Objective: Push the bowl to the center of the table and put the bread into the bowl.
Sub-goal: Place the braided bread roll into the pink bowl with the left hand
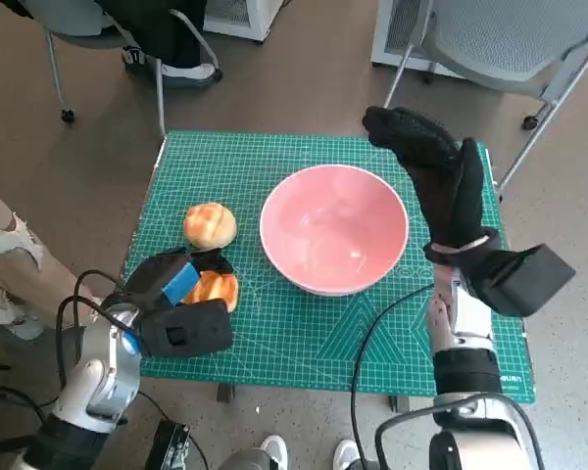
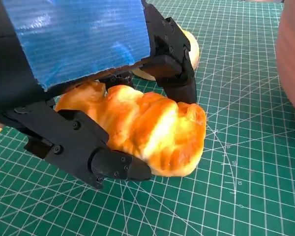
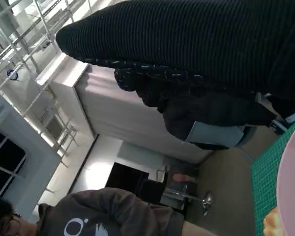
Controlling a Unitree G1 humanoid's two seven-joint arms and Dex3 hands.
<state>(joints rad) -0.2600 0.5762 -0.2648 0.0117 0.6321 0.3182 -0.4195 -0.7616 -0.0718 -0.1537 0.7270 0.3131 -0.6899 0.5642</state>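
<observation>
The pink bowl (image 1: 333,230) stands empty near the middle of the green mat (image 1: 274,343); its side shows in the left wrist view as the bowl (image 2: 292,59). A golden, croissant-like bread (image 1: 219,289) lies on the mat left of the bowl. My left hand (image 1: 176,299) is over it, and in the left wrist view its black fingers (image 2: 105,164) close round both sides of the bread (image 2: 147,128). A round bun (image 1: 210,225) sits just behind. My gloved right hand (image 1: 436,171) stands upright, fingers extended, holding nothing, high above the table, right of the bowl.
Chairs (image 1: 510,44) stand beyond the table's far edge. A person's leg (image 1: 5,245) is at the left, and a person in a dark top (image 3: 113,214) appears in the right wrist view. Cables (image 1: 382,333) trail off the near table edge.
</observation>
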